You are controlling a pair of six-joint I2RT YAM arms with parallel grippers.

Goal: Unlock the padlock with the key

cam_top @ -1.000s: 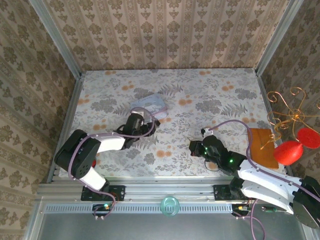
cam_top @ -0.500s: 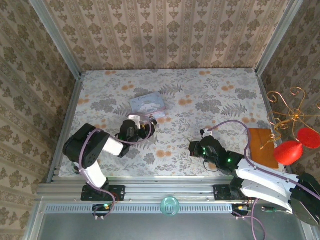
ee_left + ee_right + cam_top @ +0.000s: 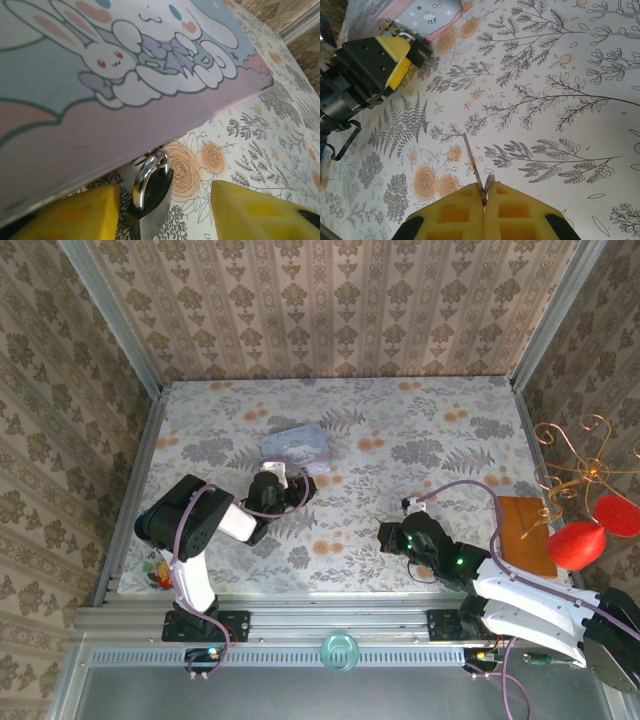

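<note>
The padlock [image 3: 150, 200], dark-bodied with a silvery shackle, stands on the table at the near edge of the pouch [image 3: 125, 75], its shackle hooked to the pouch's zipper ring. My left gripper [image 3: 166, 205] is open around it, the padlock close to the left yellow finger [image 3: 75, 220] and well apart from the right one [image 3: 260, 215]. My right gripper [image 3: 484, 192] is shut on the key [image 3: 472, 160], whose thin blade sticks out forward over the table. In the right wrist view the left gripper [image 3: 395, 57] and padlock [image 3: 417, 50] lie far ahead at the upper left. From above, the left gripper [image 3: 288, 486] is at the pouch [image 3: 297, 447] and the right gripper [image 3: 390, 537] is mid-table.
A brown wooden block [image 3: 525, 535], red balls [image 3: 580, 540] and a gold wire stand [image 3: 580, 465] sit at the right edge. A small red-orange item [image 3: 160, 568] lies by the left arm's base. Patterned walls enclose the table on three sides.
The left arm's elbow has swung toward the middle and its gripper has shifted slightly at the pouch's near edge, jaws narrowing. The right arm has not moved.
</note>
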